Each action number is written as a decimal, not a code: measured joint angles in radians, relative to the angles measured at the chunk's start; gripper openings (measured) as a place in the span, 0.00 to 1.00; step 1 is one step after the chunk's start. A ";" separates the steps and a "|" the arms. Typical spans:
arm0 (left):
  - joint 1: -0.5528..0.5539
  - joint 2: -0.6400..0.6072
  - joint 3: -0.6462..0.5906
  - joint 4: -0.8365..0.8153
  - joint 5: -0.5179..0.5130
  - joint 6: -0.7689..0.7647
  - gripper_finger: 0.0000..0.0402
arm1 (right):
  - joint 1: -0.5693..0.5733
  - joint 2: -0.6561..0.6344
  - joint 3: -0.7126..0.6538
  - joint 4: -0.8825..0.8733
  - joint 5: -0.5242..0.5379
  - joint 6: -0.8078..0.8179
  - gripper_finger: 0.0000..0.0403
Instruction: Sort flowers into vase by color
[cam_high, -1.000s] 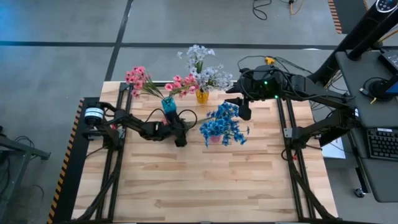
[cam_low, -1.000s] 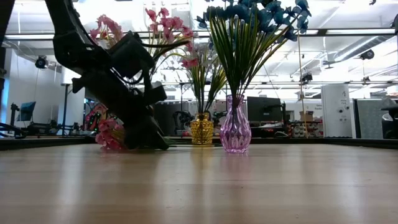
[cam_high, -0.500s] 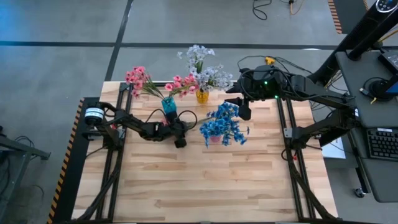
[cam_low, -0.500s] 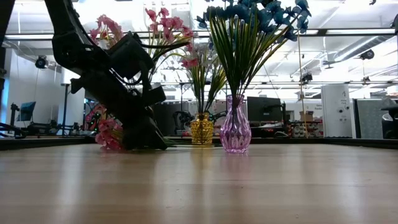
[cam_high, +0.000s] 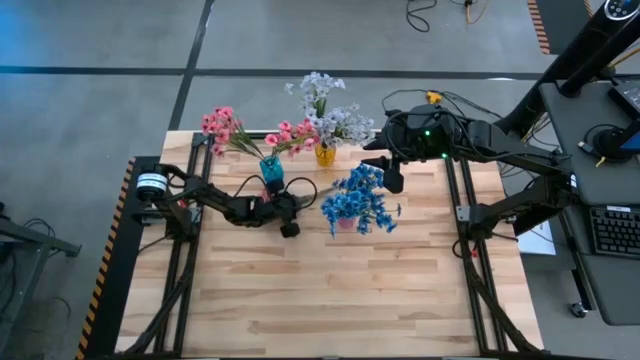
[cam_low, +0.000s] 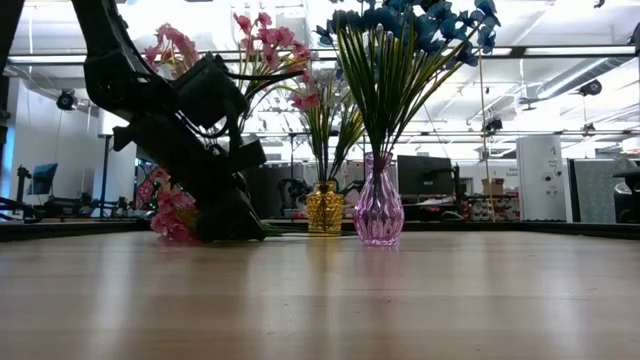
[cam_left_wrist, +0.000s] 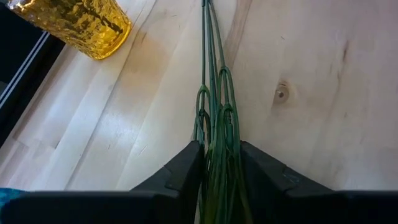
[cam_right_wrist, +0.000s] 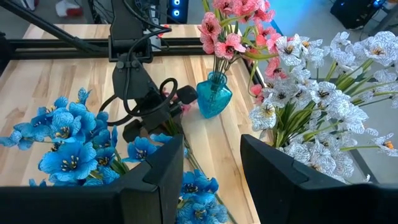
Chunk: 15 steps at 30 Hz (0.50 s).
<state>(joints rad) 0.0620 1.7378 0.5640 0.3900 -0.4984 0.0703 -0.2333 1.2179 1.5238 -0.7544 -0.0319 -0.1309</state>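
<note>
The left gripper (cam_high: 289, 226) is down low at the light wooden slatted table (cam_high: 330, 300), left of centre, and its dark fingers (cam_left_wrist: 186, 165) are seen pinched around a bundle of thin green flower stems (cam_left_wrist: 214, 124) lying flat on the boards. A pink bloom cluster (cam_low: 170, 215) is seen at table level beside that arm in the low view. Behind it, pink sprays are standing in the small teal glass vase (cam_high: 270, 168); pale white-lavender sprays (cam_high: 325, 110) are held in the amber textured glass vase (cam_low: 324, 208) at the far edge. Bright blue sprays (cam_high: 358, 200) are packed into the purple fluted glass vase (cam_low: 379, 213) near the centre. The right gripper (cam_high: 392, 180) is held above and just beyond the blue blooms, its fingers (cam_right_wrist: 155, 180) spread apart and gripping nothing.
</note>
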 joint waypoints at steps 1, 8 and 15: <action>0.000 0.000 0.000 -0.003 0.000 -0.003 0.21 | 0.000 0.000 0.000 0.000 0.000 0.001 0.37; -0.018 -0.012 0.000 -0.022 0.001 -0.013 0.19 | 0.000 0.000 0.000 -0.009 0.000 0.003 0.37; -0.031 -0.087 0.000 -0.143 0.000 -0.046 0.19 | 0.000 0.000 0.000 -0.010 0.000 0.008 0.37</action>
<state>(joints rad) 0.0305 1.6512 0.5639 0.2469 -0.4981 0.0246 -0.2333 1.2179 1.5238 -0.7647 -0.0319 -0.1226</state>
